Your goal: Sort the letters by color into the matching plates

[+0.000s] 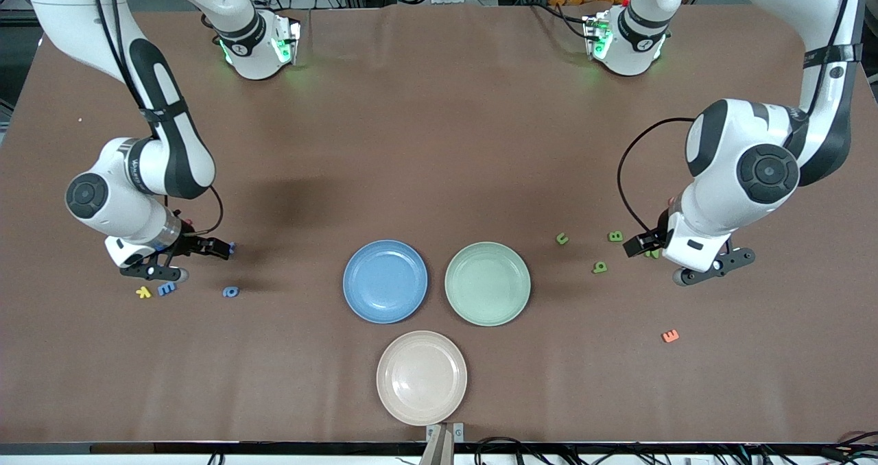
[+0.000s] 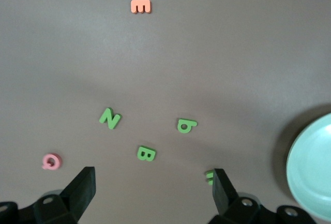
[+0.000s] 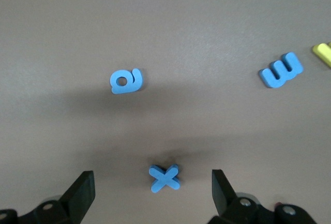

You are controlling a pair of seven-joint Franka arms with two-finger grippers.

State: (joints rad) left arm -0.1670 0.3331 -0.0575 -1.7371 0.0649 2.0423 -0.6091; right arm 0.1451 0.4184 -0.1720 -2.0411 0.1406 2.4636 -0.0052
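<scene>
The blue plate [image 1: 385,281] and the mint green plate [image 1: 488,283] lie side by side, both bare. My right gripper [image 1: 216,247] [image 3: 151,182] hangs open low over a blue X [image 3: 164,177] [image 1: 232,247], which lies between its fingers, untouched. A blue a-shaped letter [image 3: 125,80] [image 1: 231,291] and a blue E [image 3: 281,70] [image 1: 167,289] lie nearby. My left gripper [image 1: 645,245] [image 2: 152,182] is open among green letters: a B [image 2: 146,153] [image 1: 615,236], a b [image 2: 186,125] [image 1: 600,267], an N [image 2: 109,118] and one half hidden by a finger [image 2: 209,176].
A beige plate [image 1: 421,377] lies nearer the front camera than the other two. An orange E [image 1: 670,336] [image 2: 140,6] and a pink letter [image 2: 51,160] lie at the left arm's end. A yellow letter [image 1: 143,291] lies beside the blue E.
</scene>
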